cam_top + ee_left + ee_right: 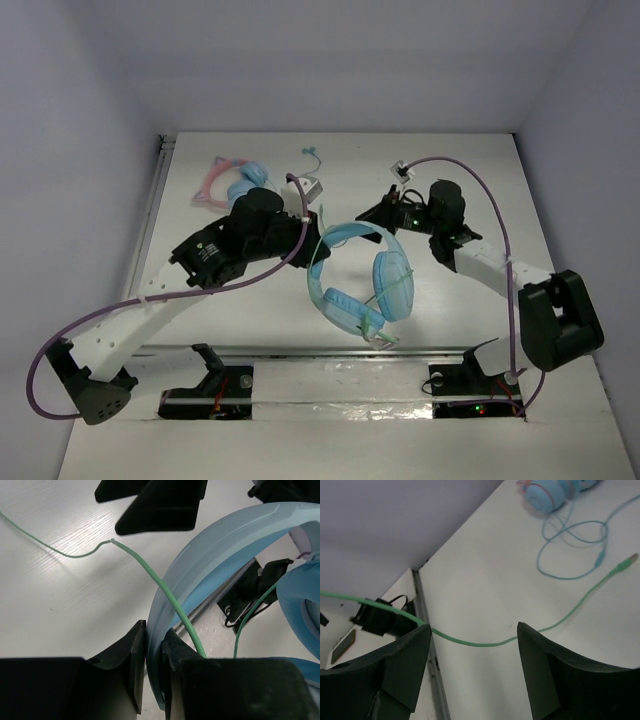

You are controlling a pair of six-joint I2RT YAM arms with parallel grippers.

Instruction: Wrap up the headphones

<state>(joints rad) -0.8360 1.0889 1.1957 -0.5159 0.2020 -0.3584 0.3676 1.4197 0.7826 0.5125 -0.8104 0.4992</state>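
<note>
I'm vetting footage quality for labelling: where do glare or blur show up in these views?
Top external: evenly lit, sharp; glare only on the shiny strip at the near edge. Left wrist: bright hotspot on the table; left fingers dark and soft. Right wrist: right fingers dark and blurred, green cable crisp.

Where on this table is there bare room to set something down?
Bare tabletop lies between the left arm and the headphones, and in the far right corner beyond the right gripper. It is crowded far left, where the cat-ear headphones, the earbuds and the left gripper, jaws shut on the headband, sit close together.
</note>
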